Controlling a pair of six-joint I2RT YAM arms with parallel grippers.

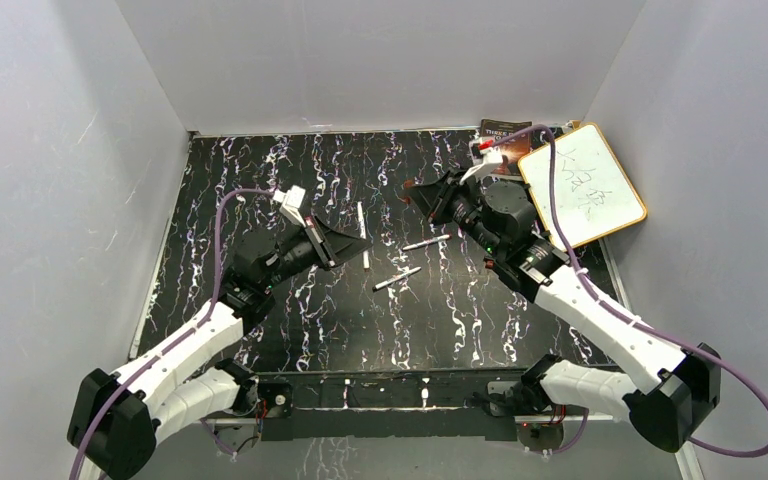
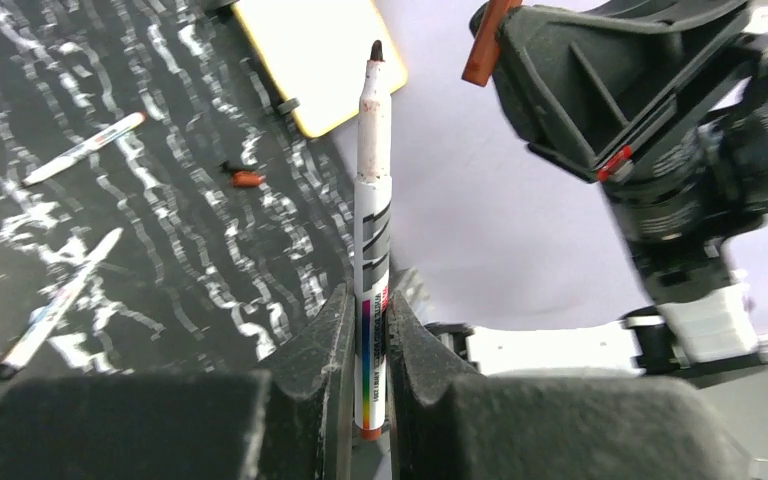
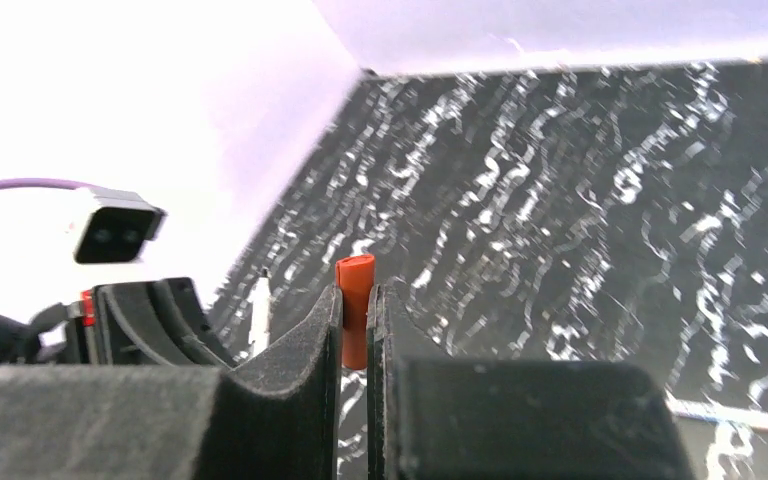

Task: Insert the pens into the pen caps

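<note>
Nearest us, our left gripper (image 2: 368,315) is clamped on a pen (image 2: 372,190), tip up. Our right gripper (image 3: 356,300) pinches an orange-red cap (image 3: 354,275). Between the arms, a loose pen (image 1: 426,242) and a second pen (image 1: 397,279) lie mid-table on the black marbled table (image 1: 460,330), well apart from the pale walls (image 1: 380,60) closing three sides. A whiteboard (image 1: 582,185) sits at the far right corner.

The red cap (image 3: 355,285) has its lower end visible between the right tool's fingers (image 3: 300,370).
</note>
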